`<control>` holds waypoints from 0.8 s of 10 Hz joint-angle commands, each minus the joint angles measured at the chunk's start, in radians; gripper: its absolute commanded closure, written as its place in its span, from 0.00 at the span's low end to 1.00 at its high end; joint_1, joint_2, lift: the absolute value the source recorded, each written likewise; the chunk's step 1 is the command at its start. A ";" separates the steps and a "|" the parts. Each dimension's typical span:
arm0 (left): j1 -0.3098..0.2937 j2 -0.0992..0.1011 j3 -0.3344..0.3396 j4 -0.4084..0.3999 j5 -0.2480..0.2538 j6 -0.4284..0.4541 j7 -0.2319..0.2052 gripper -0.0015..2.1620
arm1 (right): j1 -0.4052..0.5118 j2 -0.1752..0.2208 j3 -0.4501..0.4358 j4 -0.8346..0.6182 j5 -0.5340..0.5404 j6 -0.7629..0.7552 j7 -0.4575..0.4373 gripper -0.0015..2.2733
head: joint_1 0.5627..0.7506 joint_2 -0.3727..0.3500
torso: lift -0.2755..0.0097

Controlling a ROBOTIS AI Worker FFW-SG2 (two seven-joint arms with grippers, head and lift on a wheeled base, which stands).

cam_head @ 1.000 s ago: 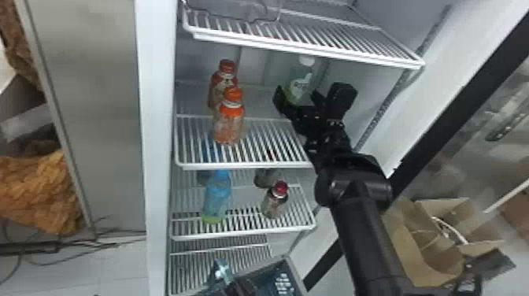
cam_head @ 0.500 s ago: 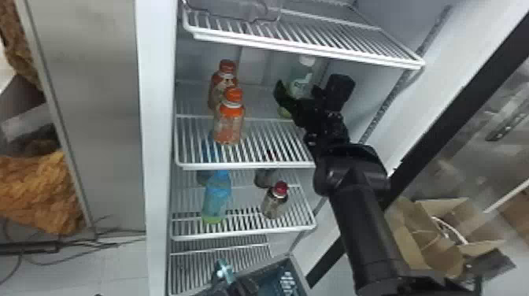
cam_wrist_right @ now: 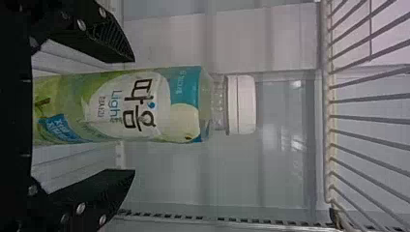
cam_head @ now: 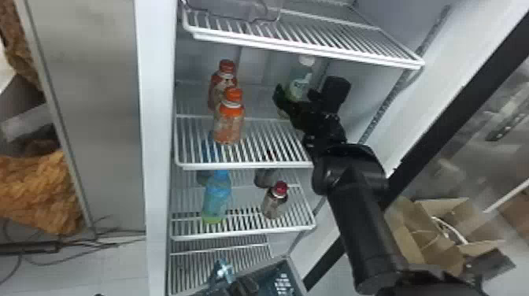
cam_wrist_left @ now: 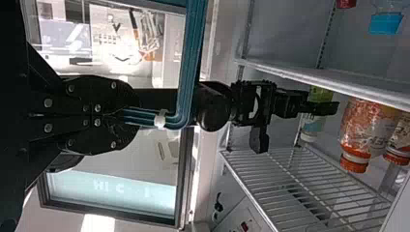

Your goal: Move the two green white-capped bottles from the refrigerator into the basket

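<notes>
My right gripper (cam_head: 297,95) is inside the refrigerator at a middle shelf, its fingers apart around a green white-capped bottle (cam_head: 301,78) that stands upright. In the right wrist view, the bottle (cam_wrist_right: 145,106) lies between the fingers of the open gripper (cam_wrist_right: 133,116), with space beside each fingertip. Low in the head view, my left gripper (cam_head: 242,285) is at the basket (cam_head: 293,271). From the left wrist view, that gripper (cam_wrist_left: 133,116) is shut on the teal handle (cam_wrist_left: 186,72), and the basket (cam_wrist_left: 113,212) hangs alongside.
Orange-capped bottles (cam_head: 229,122) share the shelf, left of my right gripper. One shelf down are a blue bottle (cam_head: 217,197) and a red-capped bottle (cam_head: 274,200). A wire shelf (cam_head: 307,43) spans above. Cardboard boxes (cam_head: 437,240) lie to the right.
My right forearm has shifted slightly up and toward the shelf in the head view, the gripper staying around the green bottle. The left gripper and basket have barely moved.
</notes>
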 commanded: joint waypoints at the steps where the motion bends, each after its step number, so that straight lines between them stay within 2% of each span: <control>1: 0.000 0.002 -0.002 0.000 0.002 0.000 0.000 0.56 | -0.008 0.000 0.003 0.005 -0.002 0.006 0.000 0.31 | 0.70 0.03 | 0.95; 2: 0.000 0.002 -0.004 0.000 0.002 0.000 0.000 0.56 | -0.008 0.000 0.003 0.005 -0.012 0.006 0.000 0.41 | 0.70 0.03 | 0.95; 8: 0.003 0.003 -0.002 0.000 0.004 0.000 0.000 0.56 | 0.019 0.000 -0.009 -0.020 -0.034 -0.013 0.000 0.42 | 0.70 0.03 | 0.95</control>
